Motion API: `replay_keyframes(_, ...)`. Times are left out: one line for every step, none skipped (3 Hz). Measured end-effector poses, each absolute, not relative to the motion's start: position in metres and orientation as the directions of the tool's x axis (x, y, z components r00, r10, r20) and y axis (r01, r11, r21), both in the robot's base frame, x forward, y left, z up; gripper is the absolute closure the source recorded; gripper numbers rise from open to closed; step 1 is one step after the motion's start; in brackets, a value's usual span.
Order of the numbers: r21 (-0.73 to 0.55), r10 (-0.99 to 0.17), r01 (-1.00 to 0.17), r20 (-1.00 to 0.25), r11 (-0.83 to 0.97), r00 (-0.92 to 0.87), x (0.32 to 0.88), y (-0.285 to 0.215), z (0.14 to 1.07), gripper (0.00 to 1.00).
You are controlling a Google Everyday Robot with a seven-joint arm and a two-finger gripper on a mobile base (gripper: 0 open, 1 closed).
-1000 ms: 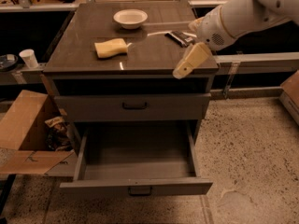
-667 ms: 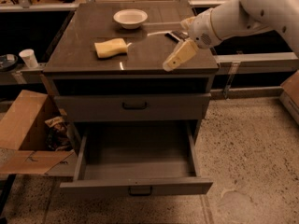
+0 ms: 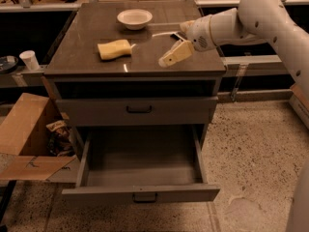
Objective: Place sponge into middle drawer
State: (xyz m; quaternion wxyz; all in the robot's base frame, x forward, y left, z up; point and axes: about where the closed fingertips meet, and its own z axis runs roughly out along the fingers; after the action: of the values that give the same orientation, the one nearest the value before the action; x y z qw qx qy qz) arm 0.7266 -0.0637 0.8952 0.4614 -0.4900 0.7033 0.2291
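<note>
Gripper: we see the gripper (image 3: 170, 59) over the right part of the cabinet top (image 3: 77, 62), angled down and to the left, at the end of the white arm (image 3: 263, 18) reaching in from the right.
Gripper state: it is open; we see nothing held in it.
Sponge: the sponge (image 3: 115, 49) lies flat on the cabinet top, left of the gripper and apart from it.
Bowl: we see a white bowl (image 3: 134, 18) behind the sponge, near the back edge.
Middle drawer: the middle drawer (image 3: 140, 193) is pulled out at the bottom of the cabinet.
Upper drawer: the upper drawer (image 3: 139, 111) above it, with a black handle, is closed.
Floor, left: we see a cardboard box (image 3: 23, 129) beside the cabinet.
</note>
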Motion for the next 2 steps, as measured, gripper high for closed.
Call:
replay_keyframes(-0.122, -0.436, -0.890, -0.895, 0.440, -0.093, 0.743, -0.058, 0.888, 0.00)
replay_keyframes(-0.091, -0.361, -0.890, -0.928, 0.447, -0.086, 0.767, -0.030, 0.883, 0.00)
